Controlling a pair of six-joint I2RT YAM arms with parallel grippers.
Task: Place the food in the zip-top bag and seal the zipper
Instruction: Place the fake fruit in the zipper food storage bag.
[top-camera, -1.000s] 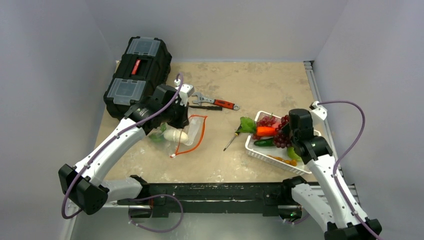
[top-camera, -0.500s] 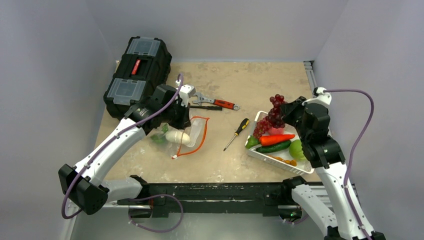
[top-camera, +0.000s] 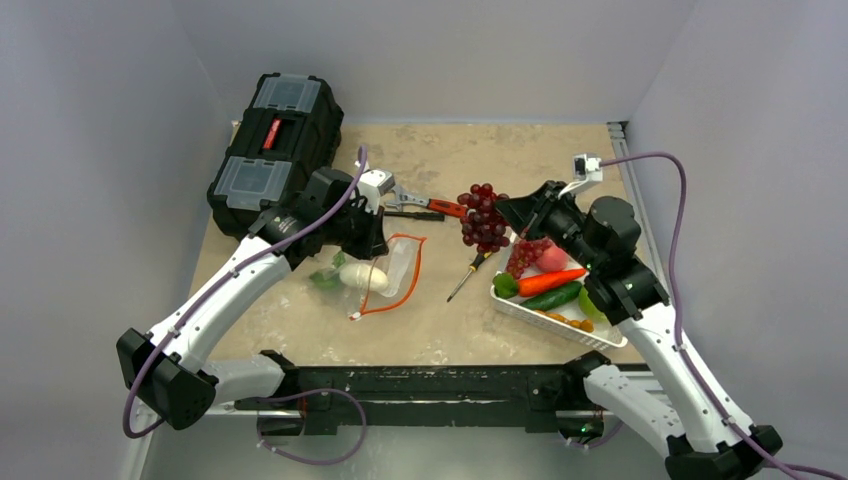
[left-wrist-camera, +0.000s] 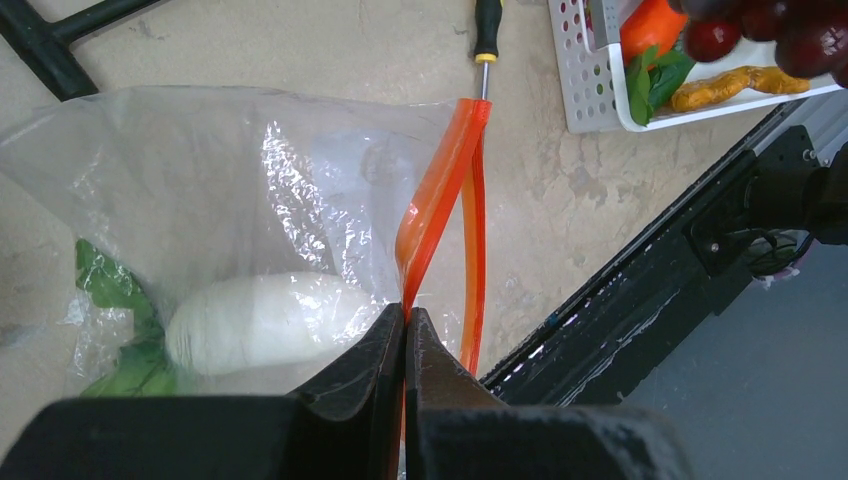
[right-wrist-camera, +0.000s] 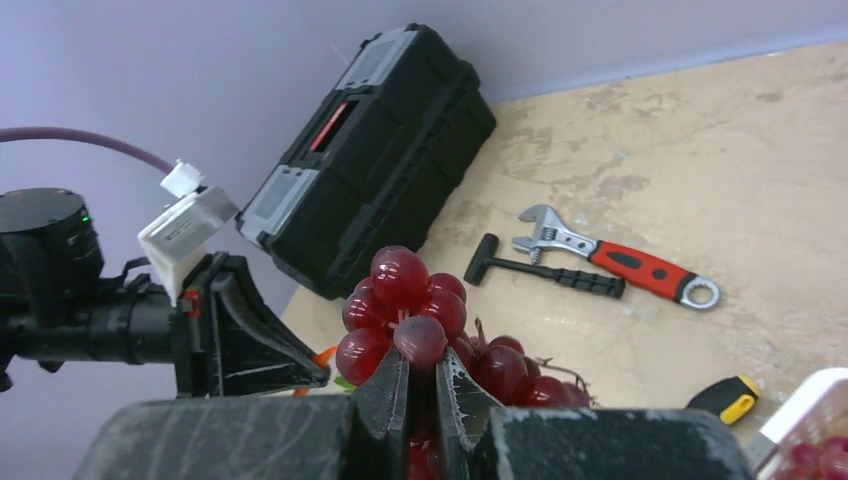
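Both jaws clamped: left gripper (left-wrist-camera: 405, 318) on zipper (left-wrist-camera: 440, 190), right gripper (right-wrist-camera: 424, 368) on grapes (top-camera: 482, 215); narrow zip-top bag (left-wrist-camera: 200, 180) mouth may snag bunch.

- Grapes (top-camera: 482, 215): dark, glossy red.
- Zip-top bag (left-wrist-camera: 200, 190): clear, with an orange-red zipper (left-wrist-camera: 440, 190).
- Radish (left-wrist-camera: 265, 322): white; leafy greens (left-wrist-camera: 105, 285): green.
- Basket (top-camera: 515, 308): white; carrot (top-camera: 552, 278) orange, cucumber (top-camera: 548, 297) dark green.
- Toolbox (top-camera: 278, 150): black, red handle, grey lid panels.
- Wrench (right-wrist-camera: 640, 270): red handle, silver head.
- Screwdriver (right-wrist-camera: 725, 397): black and yellow handle.
- Tabletop (top-camera: 520, 160): beige, mottled with grey blotches.
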